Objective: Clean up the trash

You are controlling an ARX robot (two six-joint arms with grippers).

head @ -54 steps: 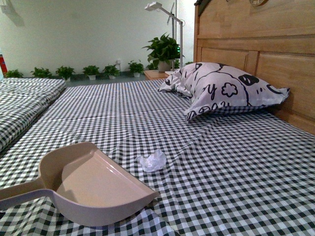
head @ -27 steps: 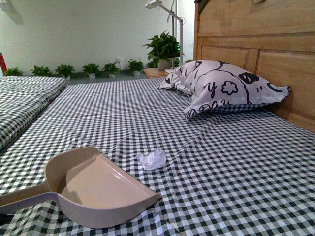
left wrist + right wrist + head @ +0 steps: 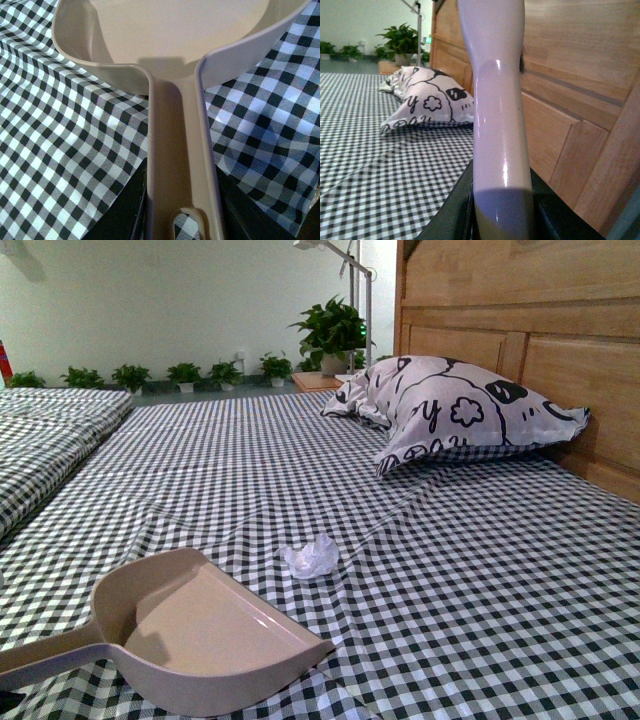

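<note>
My left hand (image 3: 182, 215) is clenched on the long handle of the pinkish-beige plastic dustpan (image 3: 175, 30). Its dark jaws press either side of the handle near the hanging hole. My right hand (image 3: 502, 210) is clamped on a glossy pale-lilac rounded handle (image 3: 497, 115) that rises in front of the wooden headboard (image 3: 580, 80). The far end of that handle is out of view, so I cannot tell what tool it is.

Out from my left hand, the dustpan seems to rest on the black-and-white checked bedsheet (image 3: 460, 590), with its open mouth turned to my right. The small white crumpled tissue-paper ball (image 3: 311, 556) lies on the sheet near the far end of the lip. It is apart from the lip and not in the pan. Well beyond it, a white pillow with black cartoon print (image 3: 455, 410) leans at the headboard.

I see a few ways this could go wrong:
- **Ball skids away:** it looks very light, so a quick push of the lip may send it skidding ahead instead of riding in.
- **Lip snags:** the sheet is soft and creased, and the lip could catch a fold and bunch the cloth.
- **Pan misses:** the ball sits off the centre of the mouth, so a straight shove could pass beside it.
- **Pan twists:** I hold the dustpan far back on its handle, so any snag may twist it in my grip.
</note>
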